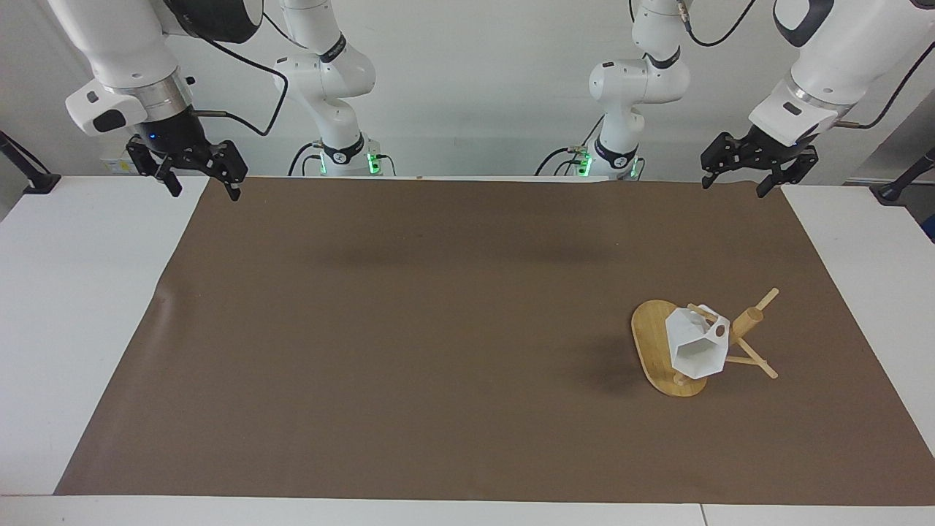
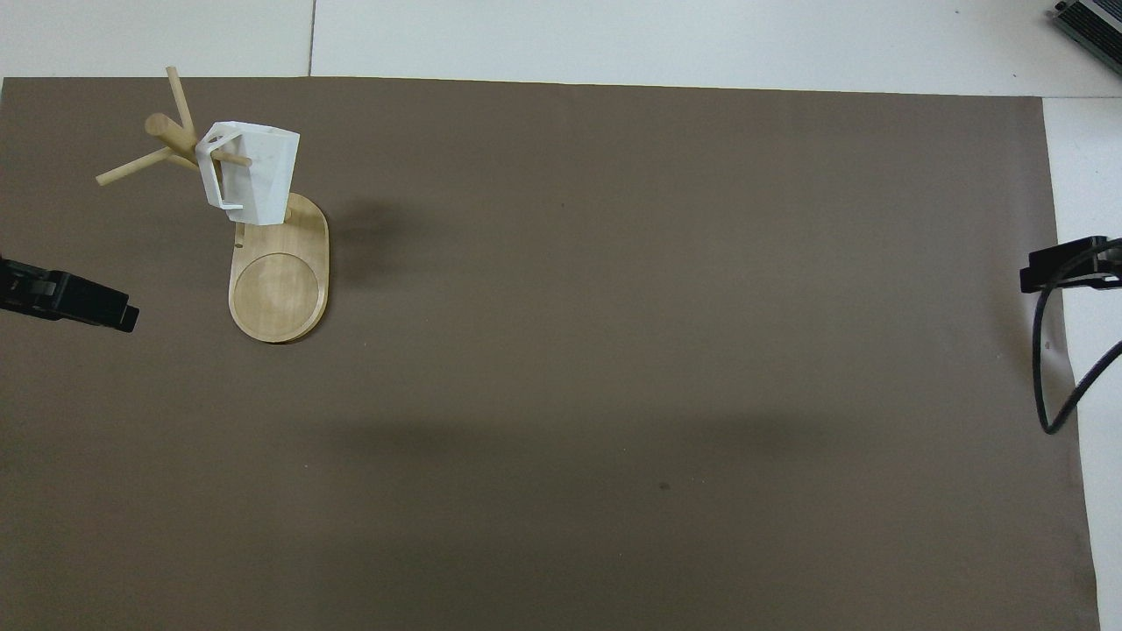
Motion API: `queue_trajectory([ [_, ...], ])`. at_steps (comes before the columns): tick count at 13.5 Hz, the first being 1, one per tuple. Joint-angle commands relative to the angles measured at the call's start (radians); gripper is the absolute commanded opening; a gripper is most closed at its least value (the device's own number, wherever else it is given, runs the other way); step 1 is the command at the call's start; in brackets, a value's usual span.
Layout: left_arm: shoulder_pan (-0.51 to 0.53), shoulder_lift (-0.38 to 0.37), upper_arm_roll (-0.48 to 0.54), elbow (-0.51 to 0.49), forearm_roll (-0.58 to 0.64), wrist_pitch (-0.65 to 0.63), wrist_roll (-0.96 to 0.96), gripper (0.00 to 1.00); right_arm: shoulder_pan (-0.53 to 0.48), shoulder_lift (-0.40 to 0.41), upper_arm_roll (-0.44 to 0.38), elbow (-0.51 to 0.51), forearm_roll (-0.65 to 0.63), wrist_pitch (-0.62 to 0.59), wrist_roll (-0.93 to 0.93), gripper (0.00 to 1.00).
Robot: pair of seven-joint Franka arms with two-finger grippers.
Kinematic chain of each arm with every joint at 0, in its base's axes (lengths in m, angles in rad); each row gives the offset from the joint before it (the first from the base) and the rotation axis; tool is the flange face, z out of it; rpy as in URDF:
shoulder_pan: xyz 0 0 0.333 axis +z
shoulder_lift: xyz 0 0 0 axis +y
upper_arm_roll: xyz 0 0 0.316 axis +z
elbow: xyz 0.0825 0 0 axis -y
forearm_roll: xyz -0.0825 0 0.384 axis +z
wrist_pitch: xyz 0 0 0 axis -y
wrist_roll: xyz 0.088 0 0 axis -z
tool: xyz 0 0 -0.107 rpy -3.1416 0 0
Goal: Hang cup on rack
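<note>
While hung by its pierced handle on a peg, faceted white cup (image 1: 697,349) on bamboo rack (image 1: 652,343), toward left arm's end of brown-matted white desk (image 1: 80,292), left pincer (image 1: 733,185) and right pincer (image 1: 203,186) spread, empty, raised over mat's two ends.

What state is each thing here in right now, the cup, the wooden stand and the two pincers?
Cup: hanging by its handle on a peg, tilted, nothing gripping it.
Rack: upright on the brown mat, toward the left arm's end of the table.
Left pincer: open, empty, raised over the mat's edge by the robots.
Right pincer: open, empty, raised over the mat's corner by the robots.
</note>
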Motion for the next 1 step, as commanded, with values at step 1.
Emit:
queue_trajectory([
  [1, 0.000, -0.029, 0.002, -0.033, 0.023, 0.009, -0.014, 1.00, -0.007, -0.012, -0.002, -0.017, 0.020, 0.007, -0.015, 1.00],
])
